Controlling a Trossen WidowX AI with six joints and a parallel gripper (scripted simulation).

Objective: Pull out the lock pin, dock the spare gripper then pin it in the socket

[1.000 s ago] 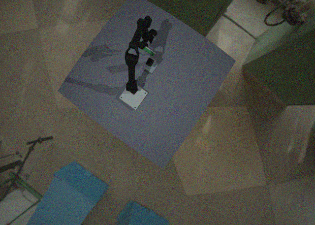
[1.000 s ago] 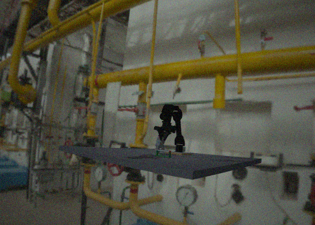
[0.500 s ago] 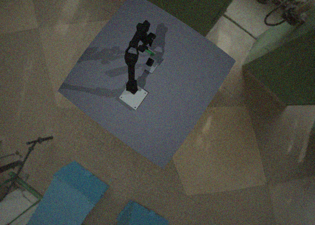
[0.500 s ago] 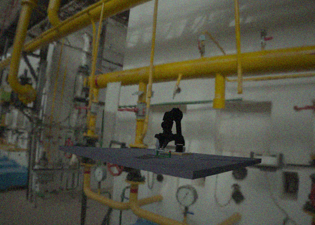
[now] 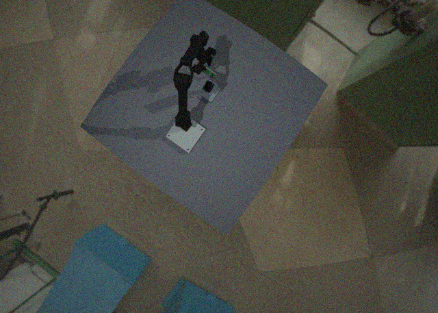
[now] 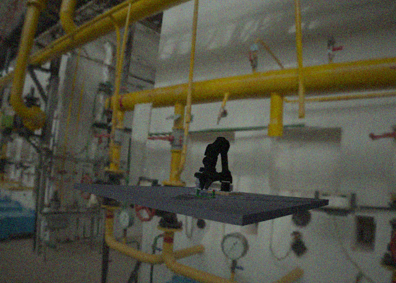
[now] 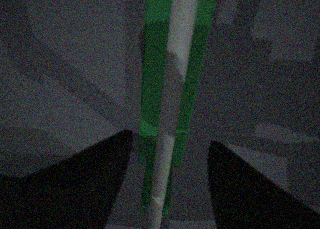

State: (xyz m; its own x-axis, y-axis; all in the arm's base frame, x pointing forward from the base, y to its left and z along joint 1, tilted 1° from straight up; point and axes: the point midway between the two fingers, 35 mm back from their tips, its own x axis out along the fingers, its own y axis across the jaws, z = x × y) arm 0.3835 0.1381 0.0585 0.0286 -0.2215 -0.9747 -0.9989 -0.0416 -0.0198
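Note:
The grey lock pin (image 7: pixel 182 14) lies lengthwise along a green rack (image 7: pixel 154 84) (image 5: pixel 209 72) (image 6: pixel 202 196) and extends past its near end. The rack shows under the gripper in the exterior view. My gripper (image 7: pixel 170 144) is open and empty. Its fingertips are apart, one on each side of the pin in the wrist view, with gaps on both sides. A black block (image 5: pixel 209 86) stands by a pale plate (image 5: pixel 213 96) beside the rack. The frames are too dark and small to tell socket and spare gripper apart there.
The arm's pale base plate (image 5: pixel 186 140) is fixed on the grey-blue table (image 5: pixel 247 125) (image 6: pixel 223 211). The arm arches over to the rack, and the black block stands between rack and base. Several shadows fall across the table.

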